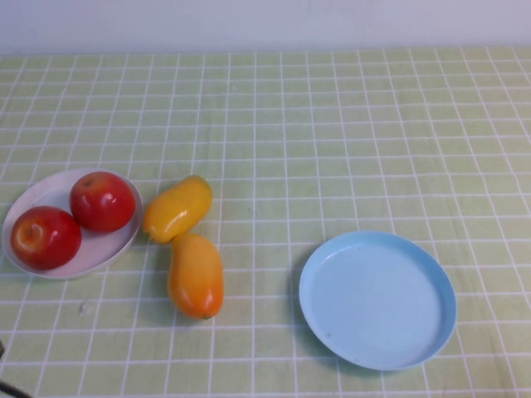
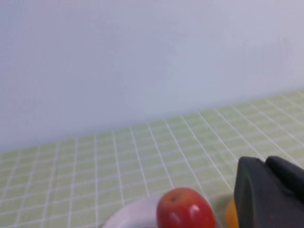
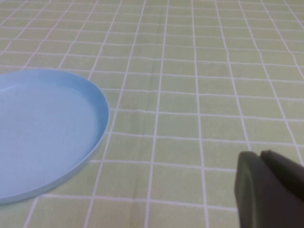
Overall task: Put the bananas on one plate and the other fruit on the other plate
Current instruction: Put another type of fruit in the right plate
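Nearest the robot in the high view, the light blue plate (image 1: 377,299) sits bare on the right side of the tabletop (image 1: 332,133), which is covered in a green cloth with a white grid. On the left, at about the same depth, one yellow-orange fruit (image 1: 196,275) lies lengthwise on the cloth, and a second yellow-orange fruit (image 1: 177,208) lies slantwise just behind it, the two meeting at their ends. Just left of them stands the white plate (image 1: 104,246), holding both red apples: the nearer apple (image 1: 45,237) at the plate's left, the farther apple (image 1: 102,201) beside it toward the back. The slanted fruit rests just beside the white plate's rim.

The left end effector (image 2: 268,192) has its fingers pressed together and holds nothing; its wrist view looks low across the cloth from near the white plate. The right end effector (image 3: 268,190) is likewise closed and empty, hanging over bare cloth near the blue plate.
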